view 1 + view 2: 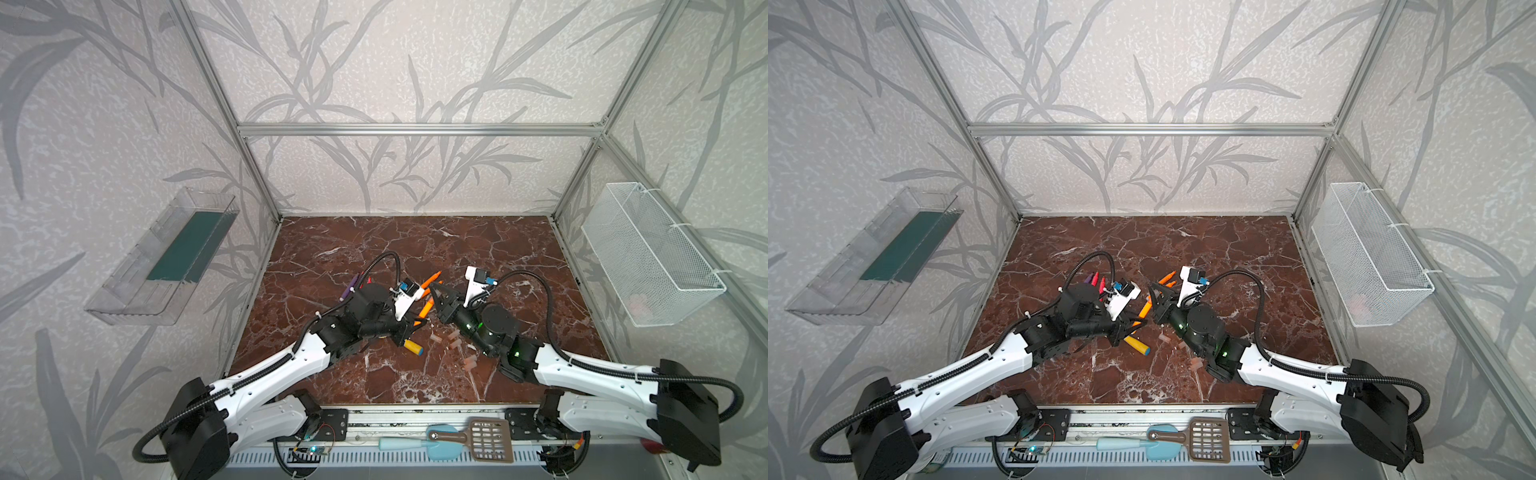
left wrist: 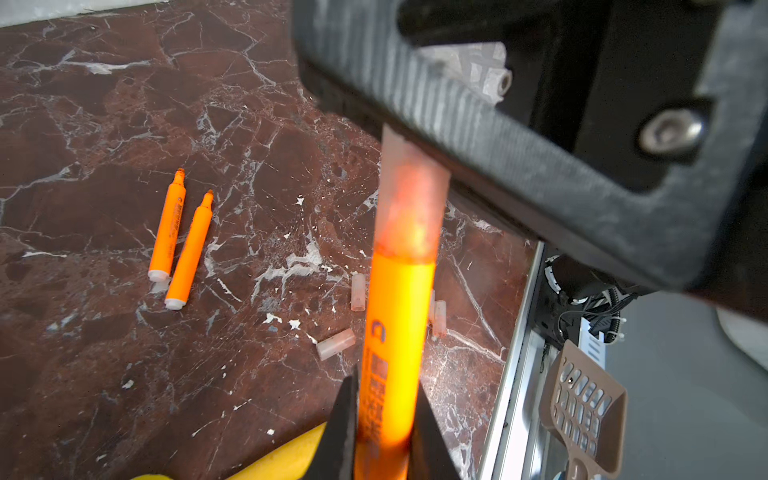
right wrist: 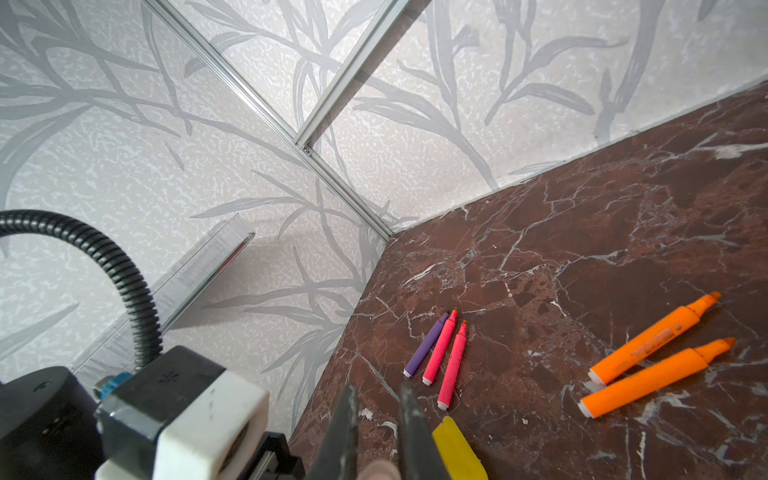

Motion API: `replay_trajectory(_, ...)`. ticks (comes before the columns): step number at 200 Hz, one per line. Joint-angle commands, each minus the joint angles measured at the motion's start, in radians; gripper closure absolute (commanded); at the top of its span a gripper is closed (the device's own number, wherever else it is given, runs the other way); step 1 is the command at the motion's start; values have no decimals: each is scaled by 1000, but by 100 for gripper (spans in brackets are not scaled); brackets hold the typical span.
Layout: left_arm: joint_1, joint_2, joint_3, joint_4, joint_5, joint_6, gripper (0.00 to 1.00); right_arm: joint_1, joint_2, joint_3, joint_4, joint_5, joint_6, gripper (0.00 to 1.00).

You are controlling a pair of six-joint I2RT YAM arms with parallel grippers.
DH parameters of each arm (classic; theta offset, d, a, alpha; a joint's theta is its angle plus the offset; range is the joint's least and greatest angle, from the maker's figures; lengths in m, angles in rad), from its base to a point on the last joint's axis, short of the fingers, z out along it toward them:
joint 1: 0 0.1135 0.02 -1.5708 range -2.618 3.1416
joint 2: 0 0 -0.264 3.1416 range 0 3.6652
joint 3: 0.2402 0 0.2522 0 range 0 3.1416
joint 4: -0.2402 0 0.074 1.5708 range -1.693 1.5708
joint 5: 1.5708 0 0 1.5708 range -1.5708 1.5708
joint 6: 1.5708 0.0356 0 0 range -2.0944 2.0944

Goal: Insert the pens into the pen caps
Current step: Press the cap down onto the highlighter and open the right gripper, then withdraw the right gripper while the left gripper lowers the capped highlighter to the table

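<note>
Over the middle of the brown marble tabletop [image 1: 415,249], my left gripper [image 2: 384,399] pinches an orange marker pen [image 2: 399,316] by its barrel. The pen's tip sits inside a translucent pinkish plastic cap [image 2: 409,199], which my right gripper [image 3: 376,399] clamps. Two more orange pens [image 2: 166,232] lie side by side on the marble, apart from the loose caps [image 2: 336,344].

Right pincer [image 3: 378,388] — clamped on pinkish pen cap [image 3: 379,470].

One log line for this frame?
left tool: shut on orange marker pen | right tool: shut on translucent pinkish pen cap | cap: over pen tip
</note>
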Motion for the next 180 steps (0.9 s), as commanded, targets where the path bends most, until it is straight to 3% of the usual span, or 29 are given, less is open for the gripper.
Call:
replay_trajectory(1,96,-6,124,329,-436,-111,100,125,-18,-53,-278,-215,17,100)
replay_trajectory(19,95,-6,111,281,-352,-142,100,123,-55,-34,-341,-109,-17,100)
replay_trajectory(49,92,-5,-19,257,-302,-207,100,54,-169,38,-543,30,-102,47)
replay_trajectory(65,92,18,-121,303,-340,-260,100,-37,-234,60,-622,50,-138,31)
replay_trajectory(87,98,86,-178,305,-433,-308,100,-177,-323,53,-697,1,-168,22)
replay_trajectory(119,106,224,-79,204,-412,-301,100,-389,-411,-4,-735,6,-264,14)
replay_trajectory(143,114,320,-10,163,-405,-311,100,-566,-378,-47,-732,72,-329,13)
replay_trajectory(180,128,468,129,34,-471,-315,100,-790,-300,-137,-682,100,-288,13)
